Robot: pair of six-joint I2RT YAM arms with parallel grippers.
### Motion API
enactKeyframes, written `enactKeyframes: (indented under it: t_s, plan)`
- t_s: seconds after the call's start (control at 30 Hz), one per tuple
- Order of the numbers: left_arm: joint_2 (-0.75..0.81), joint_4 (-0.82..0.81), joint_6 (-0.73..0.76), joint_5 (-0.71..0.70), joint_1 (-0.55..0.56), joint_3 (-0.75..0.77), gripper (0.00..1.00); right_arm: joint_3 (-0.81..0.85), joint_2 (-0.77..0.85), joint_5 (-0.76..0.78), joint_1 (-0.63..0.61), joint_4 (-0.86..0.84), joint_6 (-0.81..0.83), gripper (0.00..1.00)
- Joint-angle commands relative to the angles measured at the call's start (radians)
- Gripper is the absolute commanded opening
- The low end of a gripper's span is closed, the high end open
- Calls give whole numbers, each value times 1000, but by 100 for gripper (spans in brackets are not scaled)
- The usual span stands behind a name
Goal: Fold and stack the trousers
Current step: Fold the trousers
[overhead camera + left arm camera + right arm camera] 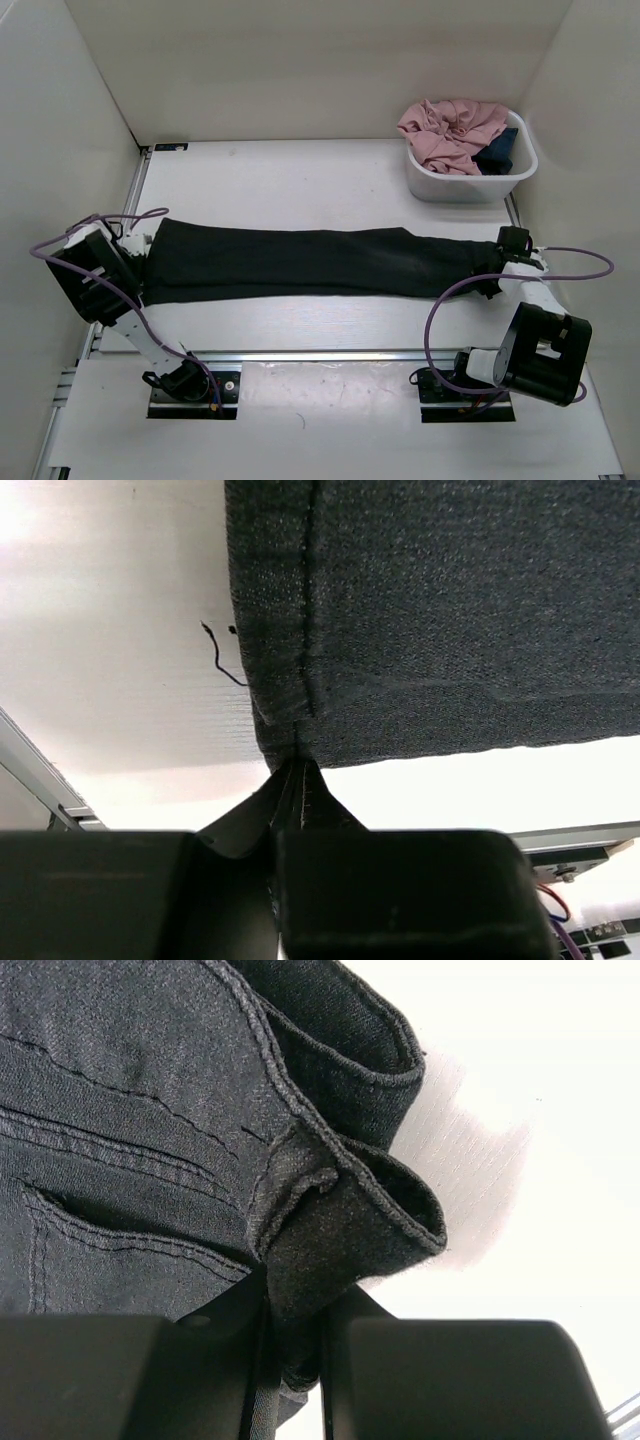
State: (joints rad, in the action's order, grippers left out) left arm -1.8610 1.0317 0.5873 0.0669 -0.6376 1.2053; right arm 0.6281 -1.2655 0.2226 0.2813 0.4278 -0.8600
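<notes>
The black trousers (pixel 300 262) lie stretched out left to right across the white table, legs folded onto each other. My left gripper (pixel 140 262) is shut on the hem end at the left; in the left wrist view the fabric corner (pixel 290 730) runs into my closed jaws. My right gripper (pixel 497 268) is shut on the waistband end at the right; the right wrist view shows the waistband fold (pixel 350 1230) pinched between my fingers, with a back pocket seam (pixel 120 1230) beside it.
A white tub (pixel 470 180) stands at the back right, holding a pink garment (pixel 450 130) and a small dark blue garment (pixel 497 155). White walls close in the left, back and right. A metal rail (pixel 320 355) runs along the near edge.
</notes>
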Motion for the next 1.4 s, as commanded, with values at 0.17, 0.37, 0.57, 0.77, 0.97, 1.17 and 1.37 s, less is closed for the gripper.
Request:
enactKeyframes:
  t_s: [0.17, 0.37, 0.57, 0.77, 0.97, 1.17, 1.37]
  plan:
    - [98, 39, 20, 117, -4, 160, 39, 82, 3, 92, 7, 61, 104, 0]
    - [85, 47, -33, 136, 56, 176, 47, 235, 43, 301, -116, 138, 350, 0]
    - [-20, -65, -98, 146, 110, 94, 62, 494, 66, 616, -544, 247, 536, 0]
    - [-44, -111, -98, 189, 216, 7, 62, 651, -101, 765, -1094, 296, 546, 0]
    - [-44, -156, -107, 157, 225, -47, 33, 887, -443, 833, -1384, 316, 437, 0]
    - [-26, -165, -98, 166, 225, -56, 32, 961, -622, 726, -1458, 296, 261, 0]
    - [-26, -165, -98, 166, 225, -38, 33, 1103, -788, 739, -1490, 308, 231, 0]
